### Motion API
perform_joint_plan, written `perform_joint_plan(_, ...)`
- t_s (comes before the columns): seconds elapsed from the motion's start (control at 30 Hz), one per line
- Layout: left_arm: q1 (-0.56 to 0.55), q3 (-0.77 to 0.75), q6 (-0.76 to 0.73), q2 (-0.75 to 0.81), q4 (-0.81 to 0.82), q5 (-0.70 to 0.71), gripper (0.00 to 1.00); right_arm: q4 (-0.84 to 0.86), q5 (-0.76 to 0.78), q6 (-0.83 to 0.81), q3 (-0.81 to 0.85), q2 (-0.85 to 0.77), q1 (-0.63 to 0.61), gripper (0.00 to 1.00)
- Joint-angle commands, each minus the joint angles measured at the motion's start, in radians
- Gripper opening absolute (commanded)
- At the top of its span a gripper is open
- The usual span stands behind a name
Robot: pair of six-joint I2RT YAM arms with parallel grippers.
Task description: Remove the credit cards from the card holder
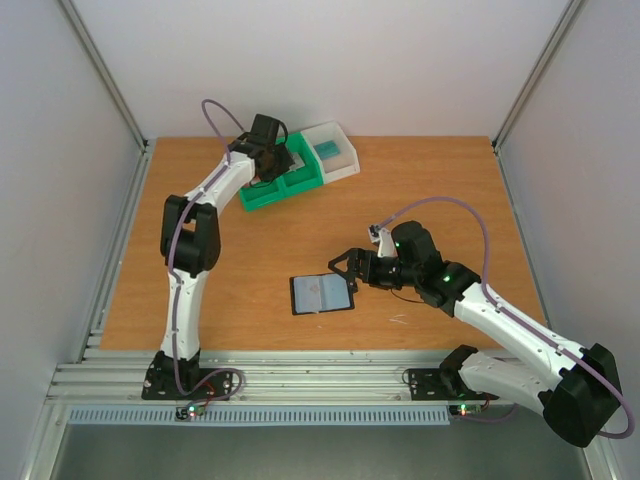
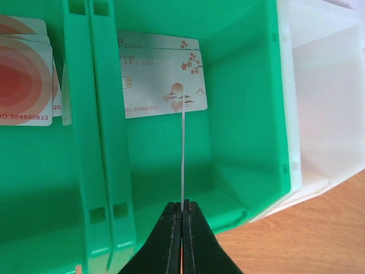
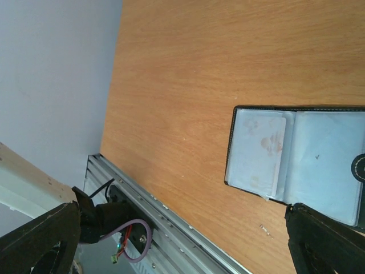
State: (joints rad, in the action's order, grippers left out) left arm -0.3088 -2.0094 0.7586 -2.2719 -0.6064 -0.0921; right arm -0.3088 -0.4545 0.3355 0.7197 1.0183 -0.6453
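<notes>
The left gripper (image 2: 182, 220) is over the green bin (image 1: 283, 185) in the upper left of the top view. Its fingers are pressed together on a credit card (image 2: 183, 160). In the left wrist view this card shows edge-on as a thin pale line, running up from the fingertips at the bottom centre. Behind it, two VIP cards (image 2: 162, 85) with a blossom print lie flat and overlapping in the bin's middle compartment. Further cards with red rings (image 2: 25, 77) lie in the compartment at the left edge of that view. A white bin (image 2: 325, 103) sits against the green one on the right.

The card holder (image 1: 322, 293) lies spread open on the wooden table (image 1: 450, 200), just below the centre of the top view. In the right wrist view it is at the right edge, with its grey-blue pockets facing up. A pale card with a faint red blotch (image 3: 256, 149) sits in its left pocket, and the black clasp tab (image 3: 359, 169) pokes in at the far right.

The right gripper (image 1: 343, 268) hovers beside the holder's right edge with its fingers spread wide and holding nothing. One finger (image 3: 325, 242) overlaps the holder's upper right corner, and it is unclear whether it touches.
</notes>
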Motion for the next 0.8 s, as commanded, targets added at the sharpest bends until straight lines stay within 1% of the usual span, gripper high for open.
perform_joint_plan(0.0,0.01,-0.064,-0.003,-0.041,-0.002,0.028,0.0,-0.024,0.023,-0.018,0.03,-0.014,-0.005,0.98)
perform_joint_plan(0.13,0.013,-0.097,0.005,-0.071,0.009,0.028,0.0,-0.027,0.027,-0.02,0.031,-0.013,-0.004,0.99)
perform_joint_plan(0.27,0.02,-0.176,0.001,-0.118,-0.025,0.025,0.0,-0.036,0.034,-0.02,0.027,-0.01,-0.005,0.98)
perform_joint_plan(0.33,0.022,-0.193,-0.003,-0.129,-0.024,0.027,0.0,-0.043,0.038,-0.023,0.029,-0.009,-0.005,0.99)
perform_joint_plan(0.77,0.033,-0.239,0.02,-0.197,0.001,0.0,0.01,-0.084,0.074,-0.051,0.048,-0.006,-0.004,0.99)
